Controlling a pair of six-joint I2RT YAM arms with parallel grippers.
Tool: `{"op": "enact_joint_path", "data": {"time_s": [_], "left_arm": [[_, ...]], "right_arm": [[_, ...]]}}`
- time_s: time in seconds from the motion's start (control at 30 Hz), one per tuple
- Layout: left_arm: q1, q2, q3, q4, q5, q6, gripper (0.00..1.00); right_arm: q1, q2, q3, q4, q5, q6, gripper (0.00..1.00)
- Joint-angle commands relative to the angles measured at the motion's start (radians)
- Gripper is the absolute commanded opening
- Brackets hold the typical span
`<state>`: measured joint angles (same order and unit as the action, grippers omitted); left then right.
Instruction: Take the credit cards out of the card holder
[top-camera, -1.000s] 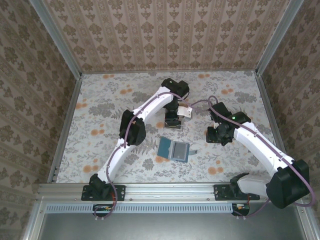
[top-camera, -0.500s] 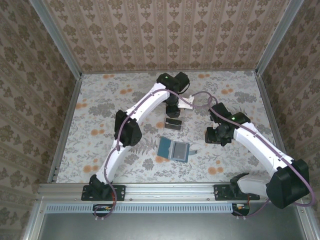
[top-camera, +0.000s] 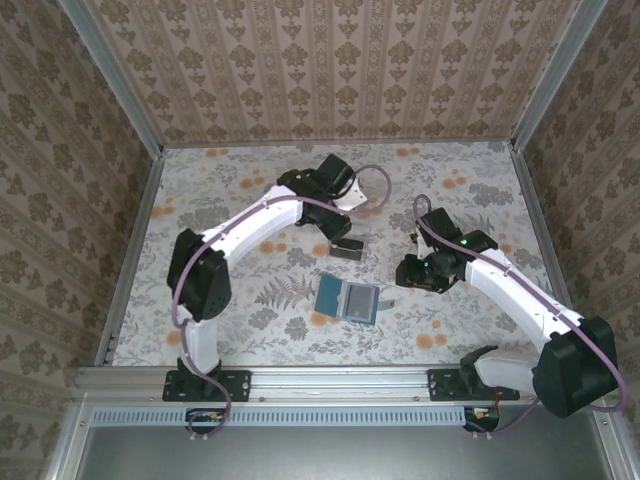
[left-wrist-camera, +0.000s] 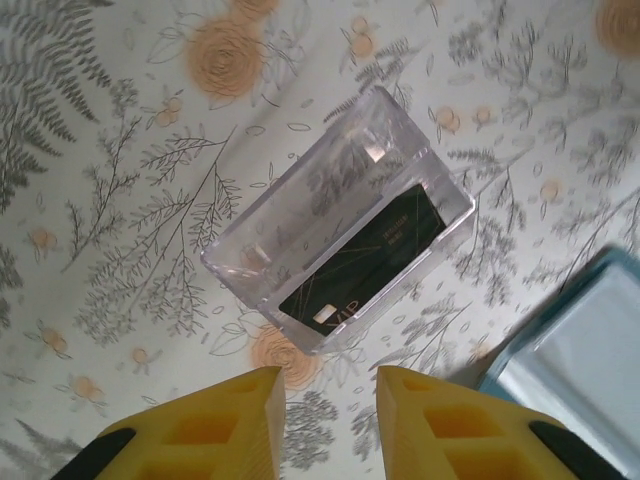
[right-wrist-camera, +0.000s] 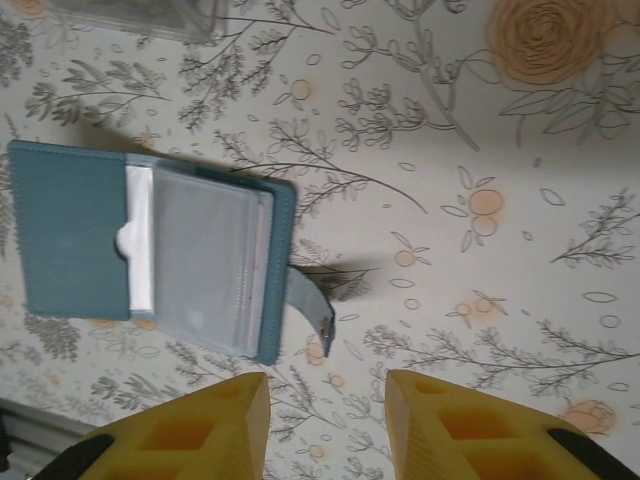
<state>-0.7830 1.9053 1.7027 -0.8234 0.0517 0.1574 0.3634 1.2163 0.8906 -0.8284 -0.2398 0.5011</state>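
**Mid-worktop, cards still to come out.** Your left gripper hangs above the middle of the floral worktop, yellow fingers partly apart and gripping nothing. Its wrist camera shows what the overhead view blurs. A clear plastic box lies just ahead of the fingertips, and one dark card with pale lettering sits inside it.

The card holder lies open and flat at the worktop's centre, on the near-edge side of that box. Your right wrist camera best shows its inside: a see-through pocket, what looks like a pale card tucked beside it, and a strap sticking out. Your right gripper hovers off the strap side, towards the right edge, jaws partly spread and empty.

Against a second ago, your left arm's elbow has swung out towards the left edge. The right gripper has edged closer to the card holder. The card holder and box lie where they were.
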Motion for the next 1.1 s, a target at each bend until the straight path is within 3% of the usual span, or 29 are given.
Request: {"op": "enact_joint_path", "data": {"time_s": [0.0, 0.2, 0.6, 0.87, 1.07], "left_arm": [[0.007, -0.063, -0.093, 0.150, 0.026, -0.247, 0.30], [0.001, -0.103, -0.166, 0.157, 0.065, -0.384, 0.29], [-0.018, -0.098, -0.244, 0.202, 0.151, -0.526, 0.27], [-0.116, -0.044, -0.219, 0.217, 0.101, -0.661, 0.23], [-0.165, -0.027, -0.273, 0.294, 0.185, -0.783, 0.20]], "right_arm": [[-0.004, 0.004, 0.005, 0.018, -0.072, 0.013, 0.36], [-0.003, 0.024, 0.005, 0.040, -0.100, 0.013, 0.37], [0.004, 0.148, -0.055, 0.189, -0.120, 0.056, 0.36], [0.019, 0.228, -0.076, 0.214, -0.104, 0.025, 0.35], [0.027, 0.200, -0.133, 0.242, -0.134, 0.041, 0.29]]}}
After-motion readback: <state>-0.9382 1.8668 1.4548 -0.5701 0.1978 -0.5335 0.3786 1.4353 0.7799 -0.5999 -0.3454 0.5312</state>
